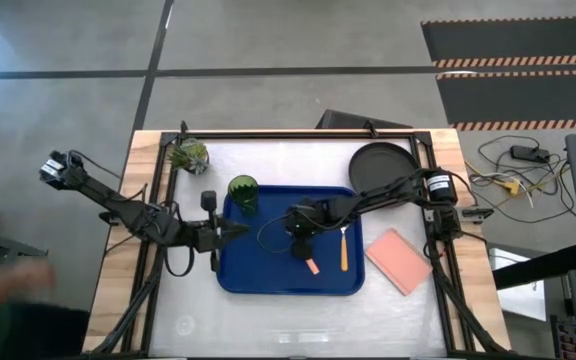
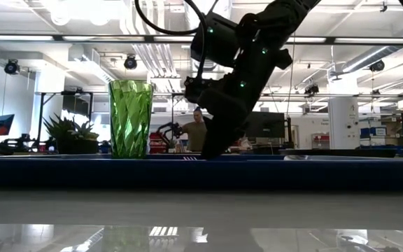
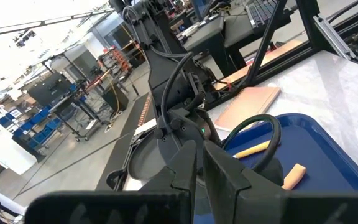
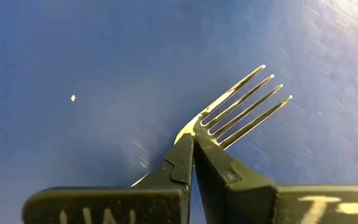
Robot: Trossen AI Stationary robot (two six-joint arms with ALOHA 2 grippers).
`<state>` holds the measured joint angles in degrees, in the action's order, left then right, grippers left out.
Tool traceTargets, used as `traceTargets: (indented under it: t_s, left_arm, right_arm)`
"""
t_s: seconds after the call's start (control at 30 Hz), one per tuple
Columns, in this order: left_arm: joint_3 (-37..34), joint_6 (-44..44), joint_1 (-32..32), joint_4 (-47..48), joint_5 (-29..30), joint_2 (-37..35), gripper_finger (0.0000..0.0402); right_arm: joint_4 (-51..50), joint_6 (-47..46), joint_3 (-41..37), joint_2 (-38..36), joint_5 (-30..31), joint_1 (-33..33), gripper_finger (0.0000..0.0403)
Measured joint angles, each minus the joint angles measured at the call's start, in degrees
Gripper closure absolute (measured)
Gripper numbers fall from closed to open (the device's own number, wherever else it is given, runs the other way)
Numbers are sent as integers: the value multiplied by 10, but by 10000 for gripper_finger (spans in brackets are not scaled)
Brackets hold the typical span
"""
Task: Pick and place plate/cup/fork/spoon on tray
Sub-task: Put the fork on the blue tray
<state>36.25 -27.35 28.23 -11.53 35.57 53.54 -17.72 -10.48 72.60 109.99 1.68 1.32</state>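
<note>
Fork [image 4: 244, 102] nearest the lens, its neck clamped between the right gripper [image 4: 193, 146] fingers, low over the tray [image 1: 258, 275]. To finish well: lower flat, then release. Tray holds, left to right, cup [image 1: 243, 191], fork, spoon [image 1: 344, 247] (plate [image 1: 382, 165] outside). Left gripper [image 1: 240, 229] fingers together, high over the tray's left edge.

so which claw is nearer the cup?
Left. The left claw hangs high over the tray's edge on the cup's side; the right claw is farther off, shut on the fork.
</note>
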Motion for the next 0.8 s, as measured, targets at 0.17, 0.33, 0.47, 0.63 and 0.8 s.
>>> traceTargets:
  t_s: [0.17,0.33,0.47,0.63,0.8]
  left_arm:
    - [0,0,0,0,0,0,391]
    - [0,0,0,0,0,0,391]
    - [0,0,0,0,0,0,391]
    - [0,0,0,0,0,0,391]
    - [0,0,0,1,0,0,391]
  right_arm:
    - [-44,-5,-1,-14,22,-1,394]
    - [-103,-31,-2,-32,57,-3,394]
    - [-154,-69,-3,-38,79,-3,394]
    - [-207,-106,-3,-40,87,-2,394]
    - [-236,-125,-5,-46,90,-2,394]
